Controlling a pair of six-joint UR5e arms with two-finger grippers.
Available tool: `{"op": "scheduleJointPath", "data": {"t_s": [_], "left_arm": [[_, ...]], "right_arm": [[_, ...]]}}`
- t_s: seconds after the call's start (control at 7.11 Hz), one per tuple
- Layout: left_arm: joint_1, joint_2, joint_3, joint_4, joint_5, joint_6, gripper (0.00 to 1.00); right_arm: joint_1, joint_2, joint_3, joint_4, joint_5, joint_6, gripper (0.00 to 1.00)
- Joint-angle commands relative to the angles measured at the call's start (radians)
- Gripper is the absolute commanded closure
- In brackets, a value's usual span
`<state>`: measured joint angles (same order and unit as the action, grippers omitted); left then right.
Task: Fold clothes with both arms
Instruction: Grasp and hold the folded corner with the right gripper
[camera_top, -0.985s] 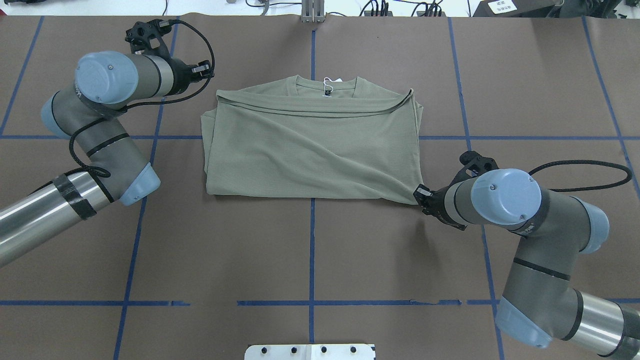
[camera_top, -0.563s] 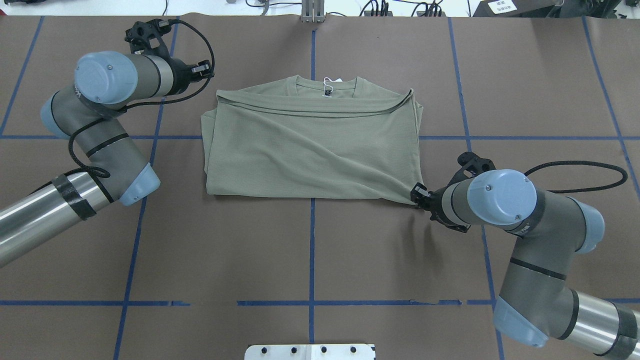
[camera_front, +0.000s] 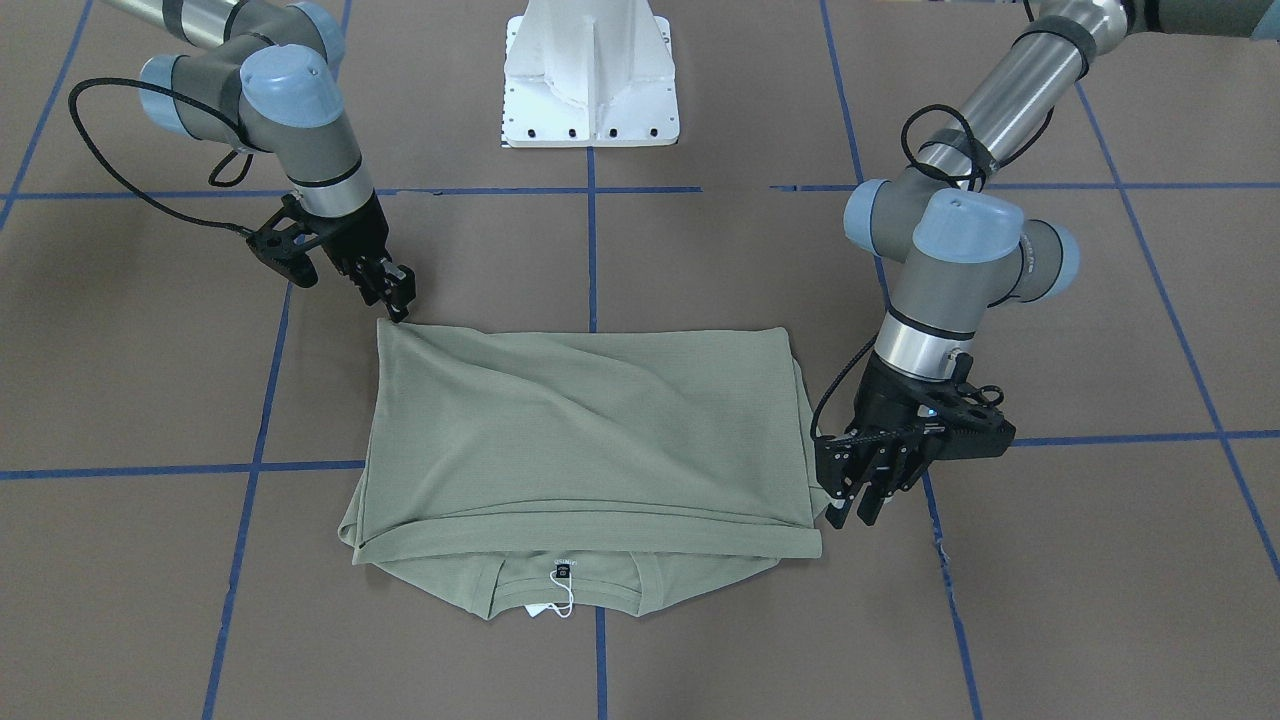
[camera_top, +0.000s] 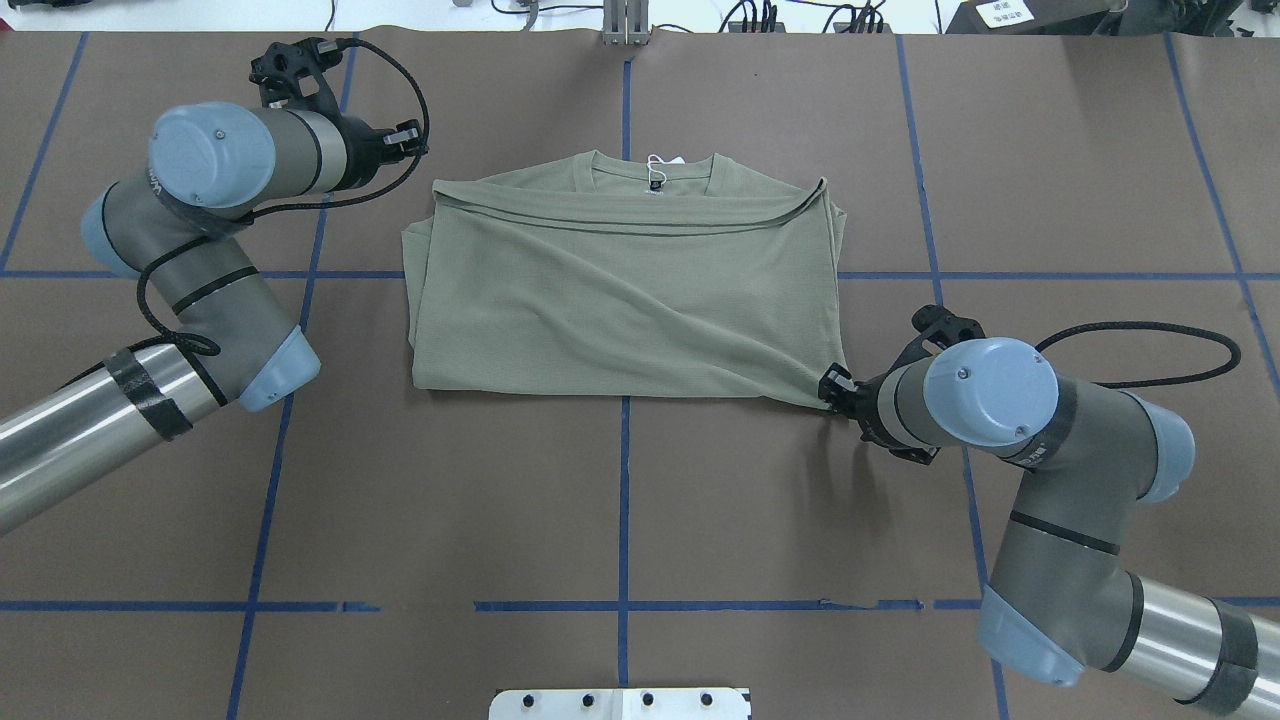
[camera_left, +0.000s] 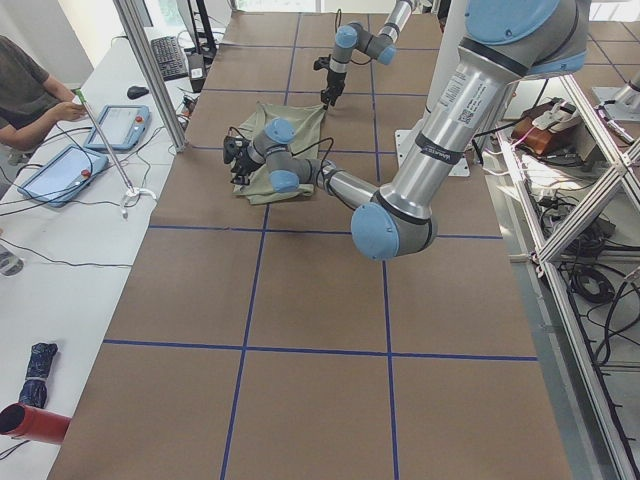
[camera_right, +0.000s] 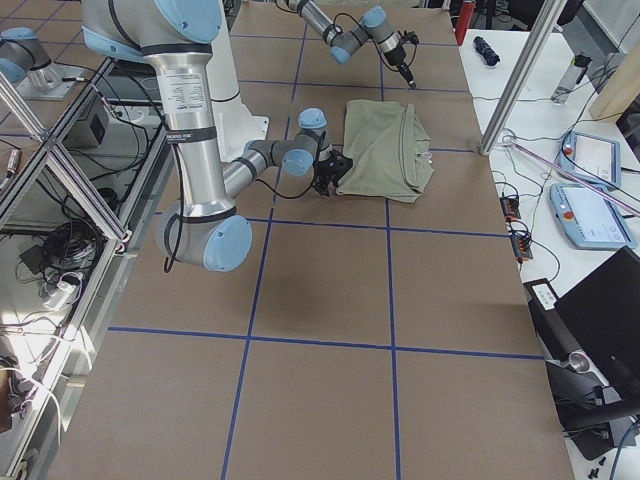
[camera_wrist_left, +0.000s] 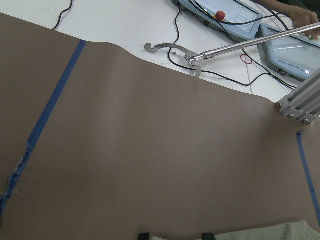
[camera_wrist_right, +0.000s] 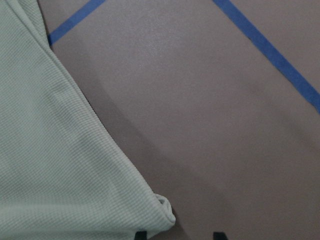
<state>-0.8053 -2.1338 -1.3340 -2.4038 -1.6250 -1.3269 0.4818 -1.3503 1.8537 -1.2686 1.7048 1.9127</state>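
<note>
One fine-knit sage shirt (camera_top: 620, 300), folded rectangular, diagonal creases, matte brown tabletop (camera_top: 450, 500)

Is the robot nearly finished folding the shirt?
About halfway, I'd guess. Done: the shirt already lies folded into a rectangle. In hand: the right claw sits open at one corner, with nothing gripped yet. The left claw is open beside the opposite edge. Left: probably another fold to make it smaller.
</note>
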Motion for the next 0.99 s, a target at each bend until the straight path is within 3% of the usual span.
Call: {"op": "scheduleJointPath", "data": {"t_s": [0.0,0.56,0.84], "left_arm": [[0.000,0.000,0.001,0.002,0.000,0.000,0.54],[0.000,0.008,-0.008,0.002,0.002,0.000,0.54],[0.000,0.008,-0.008,0.002,0.002,0.000,0.54]], "right_arm": [[0.011,0.002,-0.004,0.000,-0.008,0.002,0.67],[0.020,0.019,-0.005,-0.002,-0.034,0.002,0.64],[0.020,0.020,-0.007,-0.003,-0.036,0.002,0.57]]}}
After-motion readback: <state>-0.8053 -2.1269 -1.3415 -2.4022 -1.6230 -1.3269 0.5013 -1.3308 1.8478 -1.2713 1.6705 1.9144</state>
